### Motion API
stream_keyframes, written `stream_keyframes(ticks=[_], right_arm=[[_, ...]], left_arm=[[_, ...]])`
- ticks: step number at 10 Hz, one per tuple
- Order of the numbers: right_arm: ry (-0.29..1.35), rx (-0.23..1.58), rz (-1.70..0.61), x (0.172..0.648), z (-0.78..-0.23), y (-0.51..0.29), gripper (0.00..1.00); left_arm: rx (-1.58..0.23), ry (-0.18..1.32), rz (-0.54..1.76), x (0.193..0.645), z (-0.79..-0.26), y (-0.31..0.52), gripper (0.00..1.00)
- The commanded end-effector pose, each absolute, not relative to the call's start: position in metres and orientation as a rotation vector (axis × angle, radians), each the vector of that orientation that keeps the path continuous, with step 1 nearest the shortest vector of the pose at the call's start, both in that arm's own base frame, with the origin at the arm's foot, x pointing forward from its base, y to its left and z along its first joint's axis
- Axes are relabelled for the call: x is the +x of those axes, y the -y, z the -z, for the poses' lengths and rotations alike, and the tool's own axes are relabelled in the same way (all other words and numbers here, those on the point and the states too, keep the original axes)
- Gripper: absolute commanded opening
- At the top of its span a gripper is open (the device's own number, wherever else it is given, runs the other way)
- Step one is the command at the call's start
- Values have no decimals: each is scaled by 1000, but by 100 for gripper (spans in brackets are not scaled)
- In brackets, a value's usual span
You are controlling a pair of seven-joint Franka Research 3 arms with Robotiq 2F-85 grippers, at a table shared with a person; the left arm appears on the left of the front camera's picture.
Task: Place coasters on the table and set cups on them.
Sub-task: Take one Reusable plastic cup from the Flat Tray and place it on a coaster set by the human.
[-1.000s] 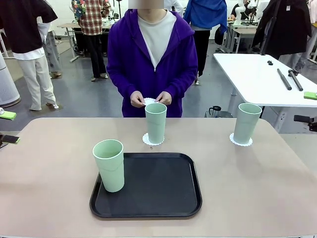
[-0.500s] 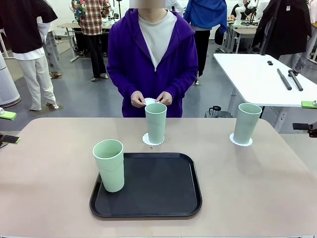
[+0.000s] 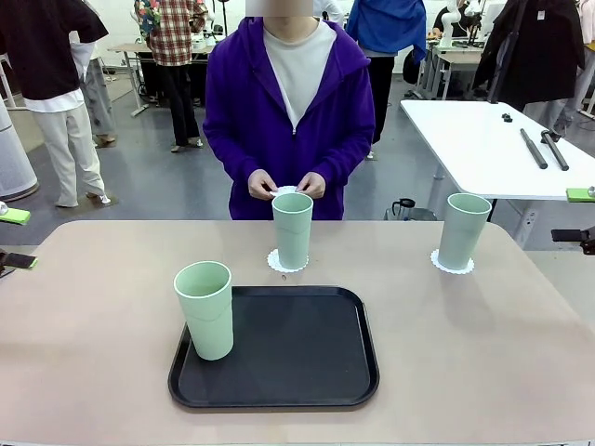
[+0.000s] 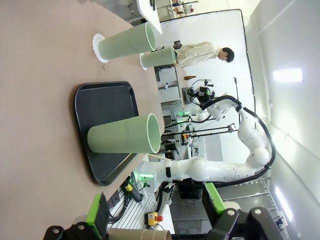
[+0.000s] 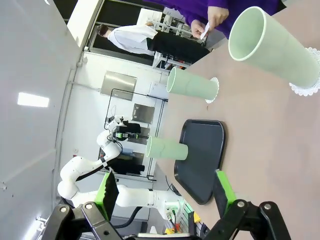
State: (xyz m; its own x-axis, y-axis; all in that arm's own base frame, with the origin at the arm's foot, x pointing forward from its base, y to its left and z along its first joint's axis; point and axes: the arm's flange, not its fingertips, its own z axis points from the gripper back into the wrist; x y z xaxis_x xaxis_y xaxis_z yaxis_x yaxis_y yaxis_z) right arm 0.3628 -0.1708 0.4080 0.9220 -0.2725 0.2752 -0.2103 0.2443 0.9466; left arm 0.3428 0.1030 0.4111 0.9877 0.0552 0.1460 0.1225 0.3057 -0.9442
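Left gripper [image 4: 156,205] sits along the bottom edge of the left wrist view, jaws spread wide and released, with nothing between the green pads [image 4: 97,219]

Right gripper [image 5: 166,187] is along the bottom edge of the right wrist view, likewise spread apart and grasping nothing

In the front view, the black tray [image 3: 307,372] lies low in the frame, just left of centre, on the beige table [image 3: 474,353]. The near cup [image 3: 206,309] stands upright on the left part of the tray, mouth up

Just beyond the tray's far edge, at the centre of the frame, the middle cup [image 3: 292,229] stands upright on a white scalloped coaster [image 3: 275,263], whose frilled rim shows around the base

On the right side of the frame, well apart from the tray, the right cup [image 3: 462,230] stands upright on the right coaster [image 3: 437,265]

Past the table's far edge, at upper centre, a person in a purple jacket holds the third coaster [image 3: 284,190] between both hands [image 3: 261,184], just above the rim of the middle cup
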Motion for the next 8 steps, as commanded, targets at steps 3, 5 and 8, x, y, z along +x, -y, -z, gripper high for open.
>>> stream_keyframes(ticks=[3,5,8], right_arm=[[436,1331,50,364,-408,169,100],[436,1331,50,364,-408,169,100],[436,1331,50,364,-408,169,100]], left_arm=[[-1278,180,54,343,-413,-103,100],[-1278,180,54,343,-413,-103,100],[-1278,180,54,343,-413,-103,100]])
